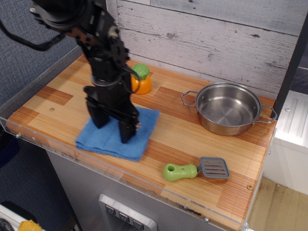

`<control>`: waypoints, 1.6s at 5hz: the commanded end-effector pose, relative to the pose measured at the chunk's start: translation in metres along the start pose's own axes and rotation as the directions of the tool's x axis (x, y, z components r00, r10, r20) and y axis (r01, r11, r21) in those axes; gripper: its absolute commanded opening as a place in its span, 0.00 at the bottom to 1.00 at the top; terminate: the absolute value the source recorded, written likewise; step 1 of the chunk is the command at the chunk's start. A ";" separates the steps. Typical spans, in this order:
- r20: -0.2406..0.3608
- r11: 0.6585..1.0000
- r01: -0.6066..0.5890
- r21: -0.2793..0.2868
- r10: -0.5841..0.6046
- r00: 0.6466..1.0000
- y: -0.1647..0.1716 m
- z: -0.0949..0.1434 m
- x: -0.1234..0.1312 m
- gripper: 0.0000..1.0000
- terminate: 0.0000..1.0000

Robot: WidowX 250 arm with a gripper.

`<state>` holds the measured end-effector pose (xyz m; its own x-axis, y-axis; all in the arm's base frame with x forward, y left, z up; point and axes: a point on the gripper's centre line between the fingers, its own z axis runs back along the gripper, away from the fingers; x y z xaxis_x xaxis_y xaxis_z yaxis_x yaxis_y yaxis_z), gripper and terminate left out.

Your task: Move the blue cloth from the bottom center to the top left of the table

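Matte black robot arm of blocky jointed segments, a black cable looping alongside, ending in a gripper point(111, 126) with 2 thick black fingers.
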<state>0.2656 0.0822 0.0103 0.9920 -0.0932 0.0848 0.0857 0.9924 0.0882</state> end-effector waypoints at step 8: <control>0.128 0.997 -0.075 -0.033 0.078 0.989 0.051 -0.011 0.105 1.00 0.00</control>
<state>0.3744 0.1291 0.0098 0.9772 0.0024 0.2124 -0.0120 0.9990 0.0438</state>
